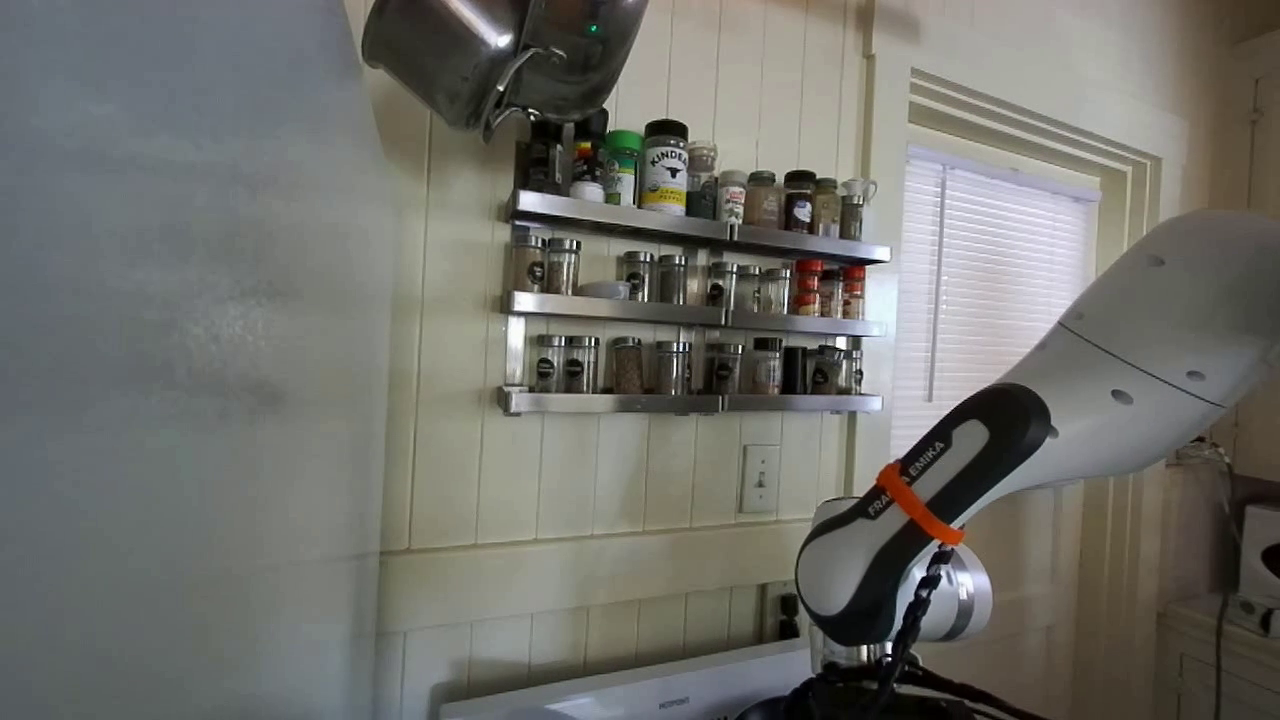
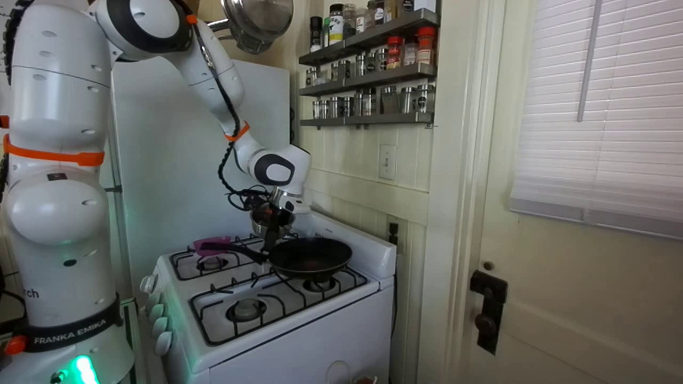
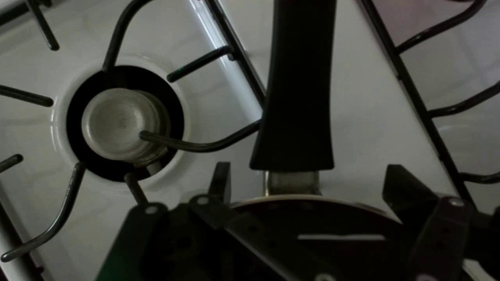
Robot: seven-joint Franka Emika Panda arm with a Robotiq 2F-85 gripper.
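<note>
Over the stove (image 2: 299, 341), the gripper (image 3: 308, 171) is spread wide, its tips either side of the neck (image 3: 293, 183) of the frying pan (image 2: 310, 256), holding nothing.
The pan sits on a burner grate (image 3: 201, 147), its handle (image 3: 299, 86) lying above the strip between grates. A lopsided push from one finger could swing or tip it, since it seems to rest loose. Farther out, the arm's base band (image 2: 74, 328) reads "FRANKA EMIKA"; in an exterior view, a spice jar (image 1: 665, 170) shows "KINDE…", while the back panel (image 1: 620, 700) carries lettering too small to trust.
</note>
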